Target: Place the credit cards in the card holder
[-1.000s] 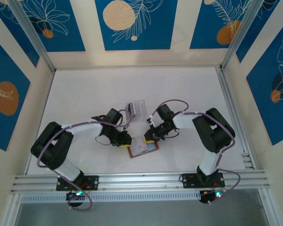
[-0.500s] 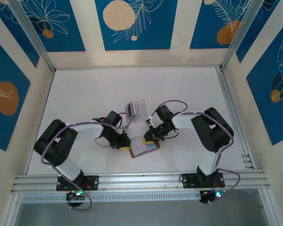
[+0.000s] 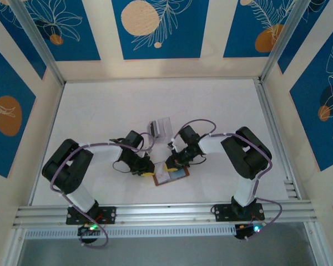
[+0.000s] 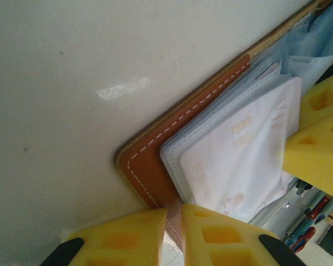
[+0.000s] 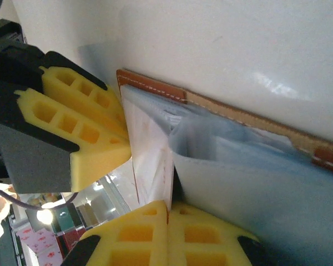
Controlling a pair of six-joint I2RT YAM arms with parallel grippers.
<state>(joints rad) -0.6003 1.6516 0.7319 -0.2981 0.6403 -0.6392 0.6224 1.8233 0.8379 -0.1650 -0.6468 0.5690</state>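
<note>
1. Since the credit card (image 5: 150, 152) looks thin, light, stiff and smooth, we think it could slip out of a weak pinch. A firm pinch on its short edge seems best.
2. The right gripper (image 5: 167, 213) is closed, and the card's edge seems to sit between its fingers, right at the tips.
3. The card holder (image 4: 147, 166) looks like soft leather with floppy bluish pockets (image 5: 250, 172), so it may sag or slide when pushed.
4. The left gripper (image 4: 173, 230) is closed on the holder's brown rim, which sits between its fingertips. The card lies just past them, on the pockets.
5. The pocket cloth hides how deep the card sits.
6. We cannot tell if other cards are tucked inside, and the holder's far end is cut off.
</note>
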